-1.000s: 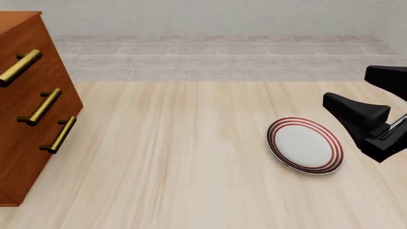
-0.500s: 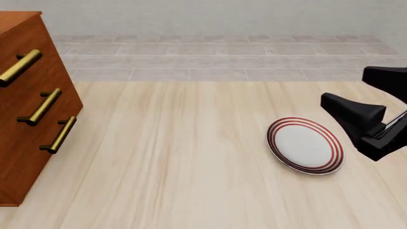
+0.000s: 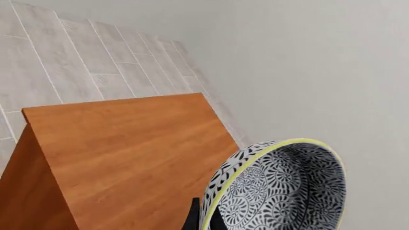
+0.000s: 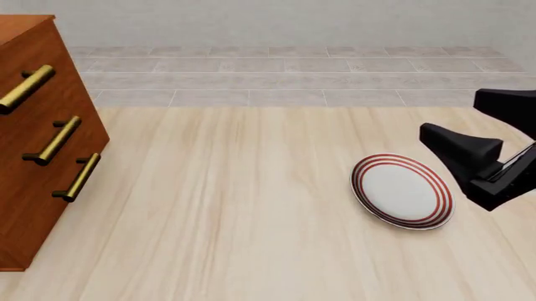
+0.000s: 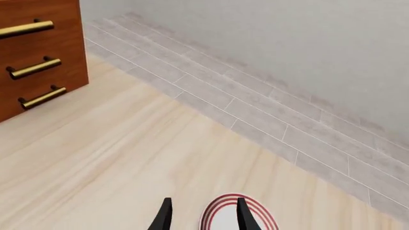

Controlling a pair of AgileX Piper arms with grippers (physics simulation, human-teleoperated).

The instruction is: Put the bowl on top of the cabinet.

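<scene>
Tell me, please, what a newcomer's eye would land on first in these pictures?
Probably the bowl, black-and-white patterned, held tilted by the left end effector over the top of the cabinet. Next, the red-ringed plate on the table's right side, beside the right end effector, which hangs open.

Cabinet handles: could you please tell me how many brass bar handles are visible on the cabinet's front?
3, stacked on the cabinet front at the table's left: top handle, middle handle, bottom handle. The frame cuts off the cabinet's left side, so more could be hidden.
</scene>
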